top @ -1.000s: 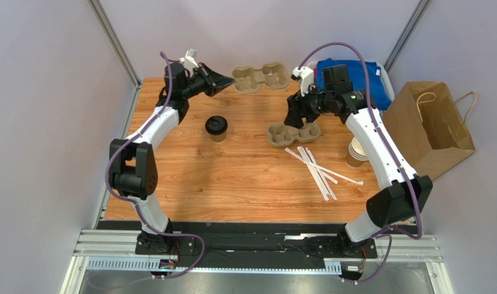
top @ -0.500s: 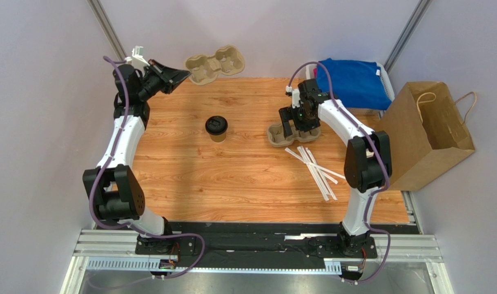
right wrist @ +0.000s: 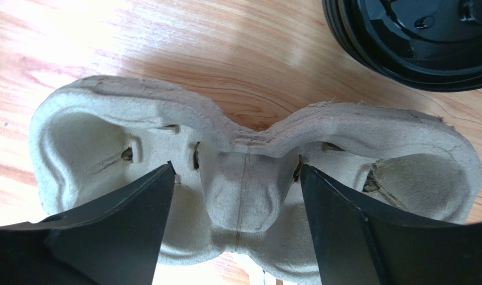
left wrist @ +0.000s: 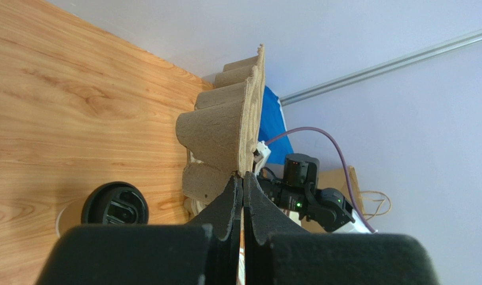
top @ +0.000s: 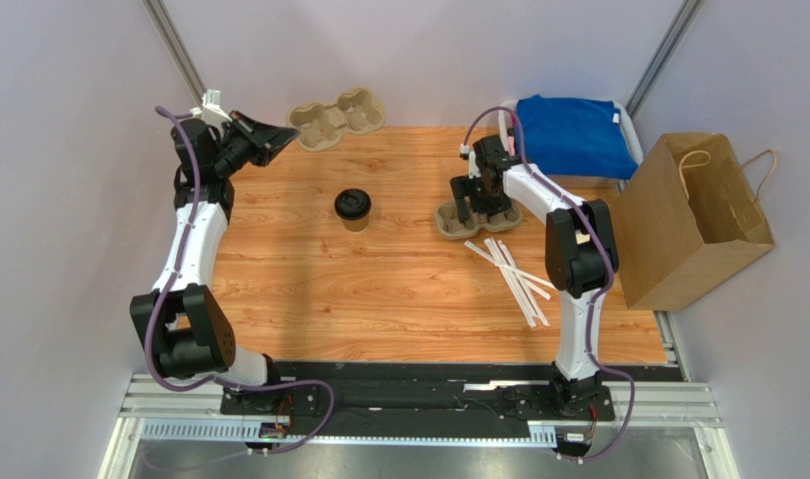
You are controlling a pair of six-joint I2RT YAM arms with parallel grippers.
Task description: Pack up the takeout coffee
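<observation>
The takeout coffee (top: 353, 208) stands upright in the middle of the counter (top: 379, 299), untouched. Beyond it to the left, the left claw (left wrist: 242, 184) is clamped on the rim of a pulp carrier (left wrist: 222, 127), seemingly to clear it away. Just right of the coffee, the right claw (top: 476, 198) straddles a second carrier (right wrist: 249, 190), jaws apart, likely readying it for the cup. No writing is readable.

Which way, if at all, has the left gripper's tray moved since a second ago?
Yes. The held tray moved left, away from the blue cloth; it now hangs behind the coffee.
</observation>
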